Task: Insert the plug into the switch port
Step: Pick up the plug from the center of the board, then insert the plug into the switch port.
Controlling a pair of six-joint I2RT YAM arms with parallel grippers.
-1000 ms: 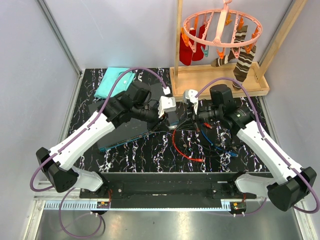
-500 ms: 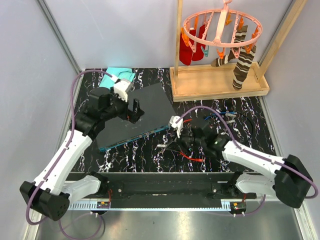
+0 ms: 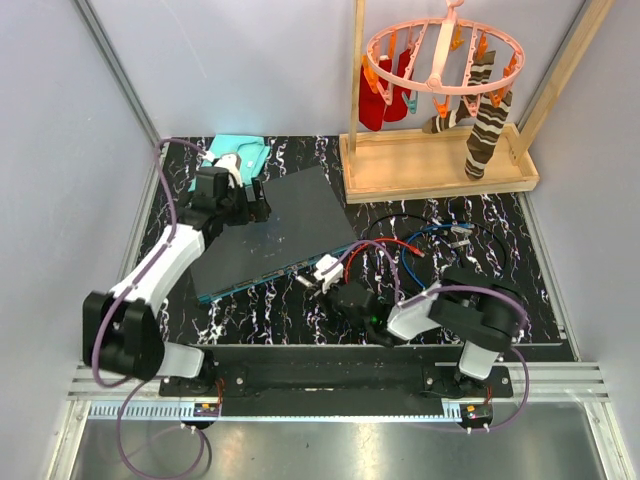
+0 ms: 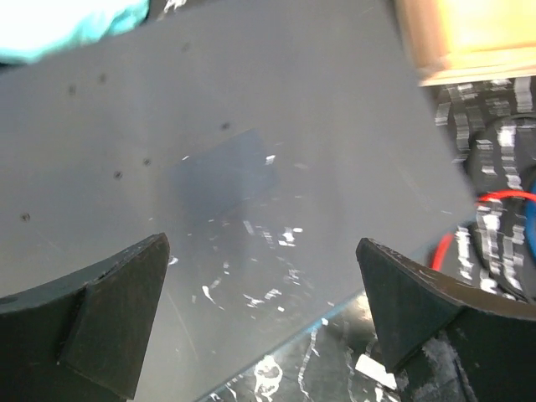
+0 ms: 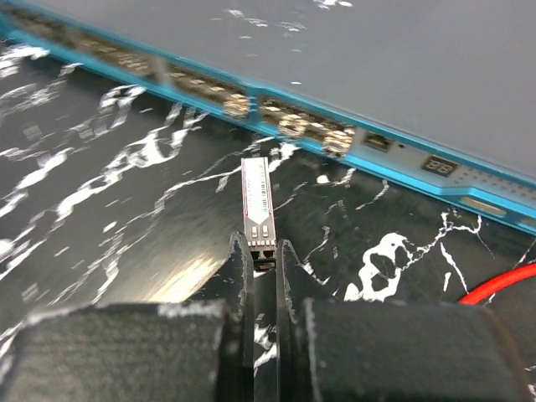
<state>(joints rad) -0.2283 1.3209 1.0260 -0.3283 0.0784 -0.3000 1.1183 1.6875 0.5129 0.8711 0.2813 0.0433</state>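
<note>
The switch (image 3: 275, 220) is a flat dark grey box lying at the table's left middle, its teal-blue port edge (image 3: 270, 272) facing the near right. My left gripper (image 3: 255, 205) hovers open over the switch's grey top (image 4: 251, 126), nothing between its fingers (image 4: 126, 310). My right gripper (image 3: 315, 280) sits low by the table, shut on the back end of the plug (image 5: 257, 201), a small silver module. The plug points at the row of sockets (image 5: 293, 126) and stands a short gap away from them, lying close to the black marble surface.
A folded teal cloth (image 3: 235, 152) lies behind the switch. A wooden rack base (image 3: 440, 160) with a pink hanger ring of socks (image 3: 440, 60) stands at the back right. Red and blue cables (image 3: 410, 250) coil on the table right of the switch.
The left gripper left the table's middle. The left arm drew back to the far left and opened over the switch. The right arm dropped low and swung left, bringing the plug before the teal edge.
</note>
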